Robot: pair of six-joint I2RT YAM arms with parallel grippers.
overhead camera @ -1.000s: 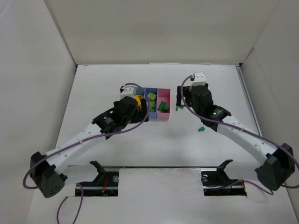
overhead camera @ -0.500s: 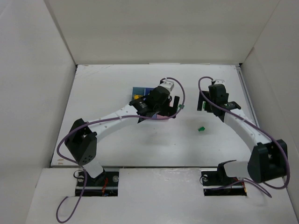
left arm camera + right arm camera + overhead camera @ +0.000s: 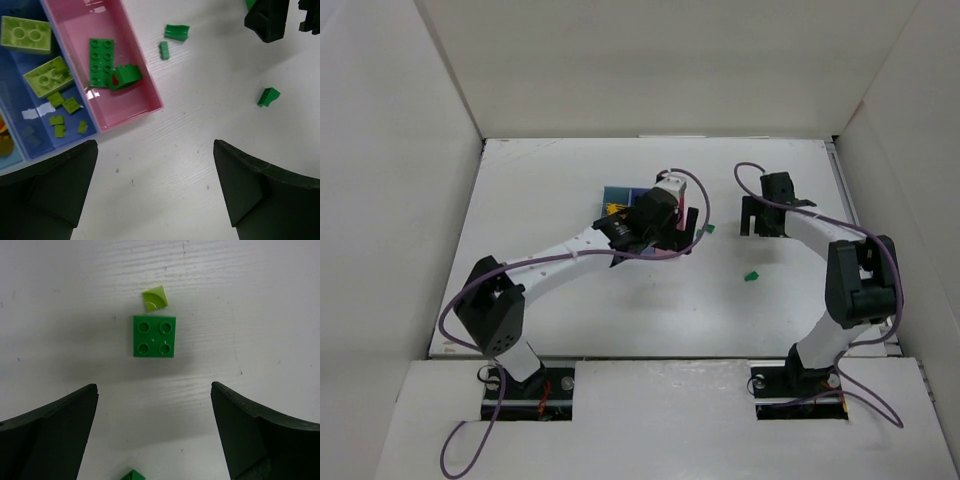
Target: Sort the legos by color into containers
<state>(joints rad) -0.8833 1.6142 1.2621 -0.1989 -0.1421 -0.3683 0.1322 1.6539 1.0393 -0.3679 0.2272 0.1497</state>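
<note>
We see small plastic bricks in dark green, lime green and a little yellow. In the left wrist view the pink bin (image 3: 80, 25) holds a dark green flat plate (image 3: 101, 62) with eight studs. Touching it is a dark green arched piece (image 3: 125, 76) with a red mark. The periwinkle bin (image 3: 17, 85) beside it holds two lime green bricks (image 3: 26, 34) and several tiny lime bits (image 3: 65, 104). Only a corner of the light blue bin (image 3: 11, 158) shows, with something yellow in it. The three bins are joined into one tray (image 3: 616, 193).

Two small dark green pieces (image 3: 176, 32) lie loose on the white desk (image 3: 190, 125), just beside the pink bin's outer wall. A third piece (image 3: 268, 96) lies well apart from them. In the top view the left arm (image 3: 570, 245) covers most of the tray.

The left tool (image 3: 155, 192) is released, its fingers spread wide and holding nothing. It hangs over bare desk by the pink bin's near corner, with the loose pieces ahead of it.

The right tool (image 3: 155, 435) is also released and holds nothing. A dark green square brick (image 3: 154, 336) with four studs lies ahead of the gap between its fingers, touching neither. A lime wedge (image 3: 155, 299) sits just beyond that brick.
</note>
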